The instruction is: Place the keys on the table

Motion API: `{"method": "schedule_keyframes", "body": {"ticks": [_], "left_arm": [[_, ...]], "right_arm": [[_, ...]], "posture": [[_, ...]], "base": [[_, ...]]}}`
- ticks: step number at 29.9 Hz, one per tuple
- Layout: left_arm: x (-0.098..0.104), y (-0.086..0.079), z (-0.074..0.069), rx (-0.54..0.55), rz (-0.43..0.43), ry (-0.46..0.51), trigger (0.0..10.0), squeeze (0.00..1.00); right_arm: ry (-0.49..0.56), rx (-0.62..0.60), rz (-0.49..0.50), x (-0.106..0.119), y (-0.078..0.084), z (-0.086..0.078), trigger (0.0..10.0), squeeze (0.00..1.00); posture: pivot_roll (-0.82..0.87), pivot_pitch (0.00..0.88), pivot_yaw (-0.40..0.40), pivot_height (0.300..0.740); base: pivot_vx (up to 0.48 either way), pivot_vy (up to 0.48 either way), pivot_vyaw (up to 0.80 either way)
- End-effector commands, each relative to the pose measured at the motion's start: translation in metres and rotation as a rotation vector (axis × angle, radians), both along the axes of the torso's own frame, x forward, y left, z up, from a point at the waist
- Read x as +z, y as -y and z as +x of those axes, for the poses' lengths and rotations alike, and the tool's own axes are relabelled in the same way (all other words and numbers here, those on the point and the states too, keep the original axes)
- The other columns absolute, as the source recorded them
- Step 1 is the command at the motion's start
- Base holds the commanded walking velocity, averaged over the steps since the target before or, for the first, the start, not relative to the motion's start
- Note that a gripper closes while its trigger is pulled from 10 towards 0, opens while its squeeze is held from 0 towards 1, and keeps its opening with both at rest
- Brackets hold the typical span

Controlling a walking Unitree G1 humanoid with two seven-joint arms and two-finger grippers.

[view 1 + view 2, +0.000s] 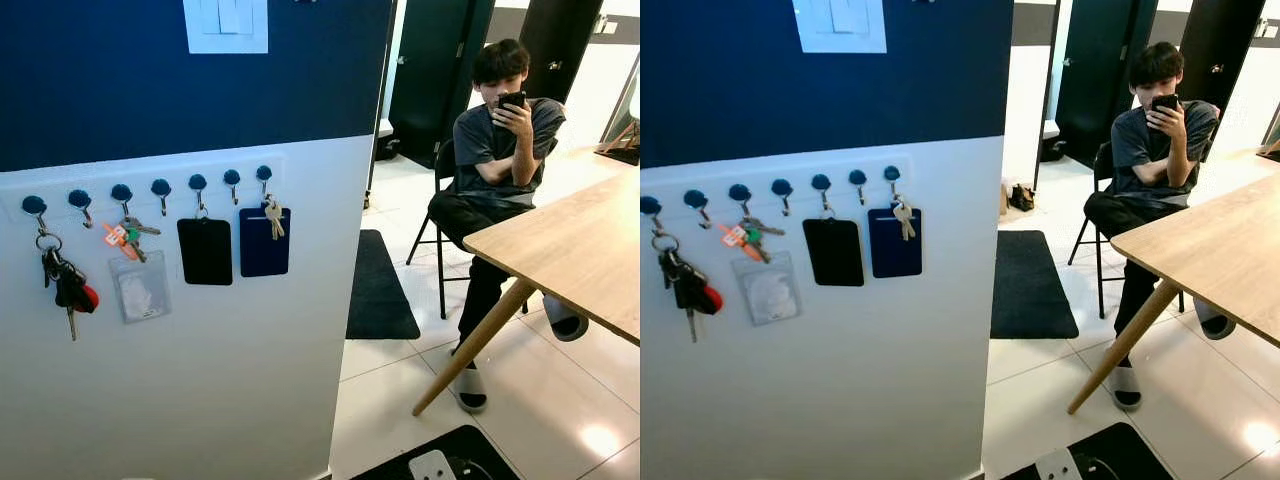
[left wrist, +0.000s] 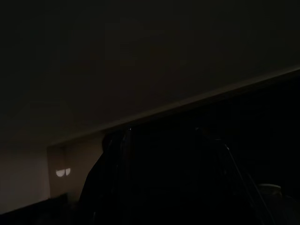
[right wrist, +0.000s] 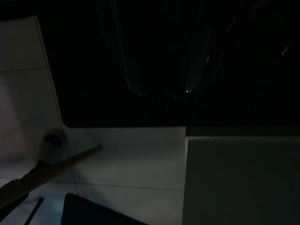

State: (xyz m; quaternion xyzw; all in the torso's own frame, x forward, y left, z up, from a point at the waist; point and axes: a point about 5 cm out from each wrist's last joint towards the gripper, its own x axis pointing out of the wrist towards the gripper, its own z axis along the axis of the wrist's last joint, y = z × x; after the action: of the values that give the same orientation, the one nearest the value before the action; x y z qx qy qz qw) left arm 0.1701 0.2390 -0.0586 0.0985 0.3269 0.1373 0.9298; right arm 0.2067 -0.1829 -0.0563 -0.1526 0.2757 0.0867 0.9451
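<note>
Keys with red fob (image 1: 68,283) hang on leftmost wall hook (image 1: 35,207), wooden table (image 1: 578,250) well apart to the right; both arms idle, gripper state cannot be told; risks: lifting the wrong bunch (image 1: 128,236), ring snagging the hook, seated person (image 1: 500,150) beside table.

A row of round blue hooks (image 1: 160,188) is fixed along the white lower part of a wall (image 1: 200,380). From the hooks are hung a bunch of keys with a red fob (image 1: 68,285), a second bunch with a clear card sleeve (image 1: 140,283), a black card holder (image 1: 205,250) and a navy holder with a brass key (image 1: 265,240). At three o'clock a wooden table (image 1: 575,250) is seen on a slanted leg (image 1: 475,345). On the white tiled floor (image 1: 540,400) a dark mat (image 1: 378,288) is laid at one o'clock.
</note>
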Motion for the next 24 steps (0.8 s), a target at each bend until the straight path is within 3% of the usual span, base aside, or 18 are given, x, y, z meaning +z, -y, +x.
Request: {"method": "schedule_keyframes", "body": {"ticks": [1,17,24], "left_arm": [[0.0,-0.006,0.0,-0.004,0.023,-0.018,10.0,0.0],[0.004,-0.009,-0.001,-0.001,0.037,-0.001,10.0,0.0],[0.019,0.012,0.015,-0.073,-0.033,0.092,10.0,0.0]], "right_arm": [[-0.027,0.001,-0.005,-0.004,-0.001,-0.005,10.0,0.0],[0.007,-0.001,0.017,0.001,-0.007,0.004,10.0,0.0],[0.046,0.034,0.037,0.006,-0.011,0.007,10.0,0.0]], "posture": [[0.15,0.022,0.006,0.74],[0.16,0.021,0.004,0.74],[0.19,0.033,-0.008,0.74]], "base": [[0.0,0.0,0.0],[0.0,0.0,0.0],[0.0,0.0,0.0]]}}
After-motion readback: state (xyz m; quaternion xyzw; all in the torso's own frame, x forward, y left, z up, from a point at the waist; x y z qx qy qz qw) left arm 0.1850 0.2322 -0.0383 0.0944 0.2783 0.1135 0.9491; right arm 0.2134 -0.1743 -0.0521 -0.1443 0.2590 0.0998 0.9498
